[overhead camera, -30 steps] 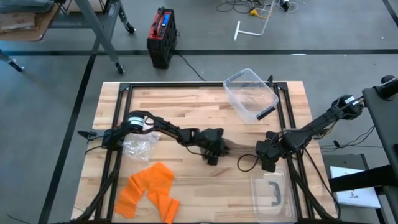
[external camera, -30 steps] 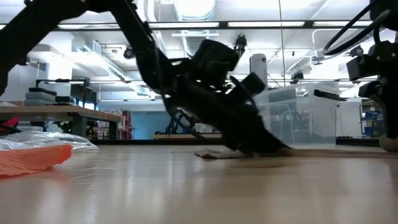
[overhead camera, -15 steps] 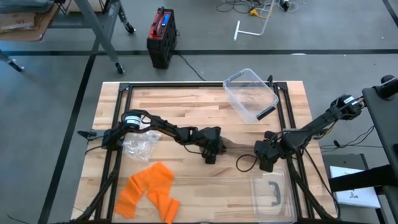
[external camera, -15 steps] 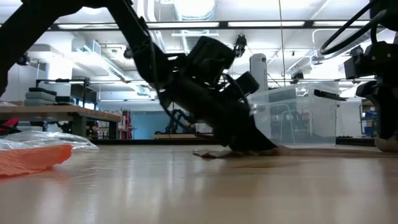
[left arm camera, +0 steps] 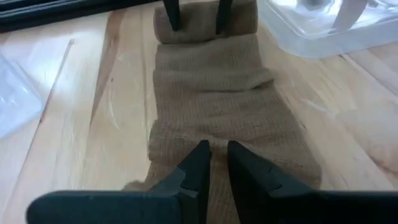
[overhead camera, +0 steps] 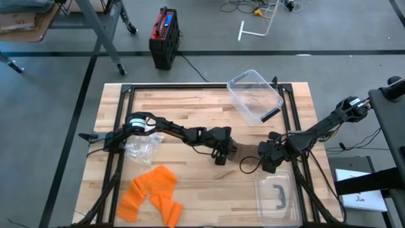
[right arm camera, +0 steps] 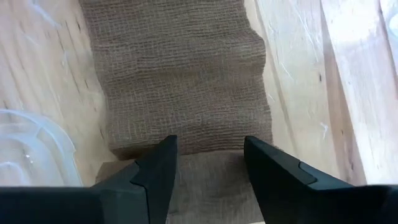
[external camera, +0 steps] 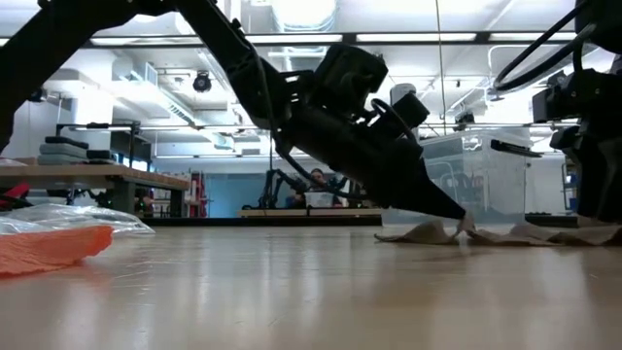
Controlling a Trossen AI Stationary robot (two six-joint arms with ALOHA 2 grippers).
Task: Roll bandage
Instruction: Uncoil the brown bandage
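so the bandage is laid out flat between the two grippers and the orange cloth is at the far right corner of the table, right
Not quite. The bandage does lie between the left gripper and right gripper, but the high view shows the orange cloth at the near left corner of the table, not the far right.

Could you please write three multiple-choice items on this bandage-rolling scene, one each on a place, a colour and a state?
1. Where does the bandage lie?
A. Between the two grippers
B. Inside the clear tub
C. On the orange cloth

2. What colour is the cloth at the table's near left?
A. Blue
B. Orange
C. White

3. How does the clear tub sit?
A. Upright
B. Stacked on the lid
C. Upside down on the floor

Answers:
1. A: the brown strip runs between the left gripper and the right gripper.
2. B: the folded pieces are bright orange.
3. A: the high view looks down into its open mouth.
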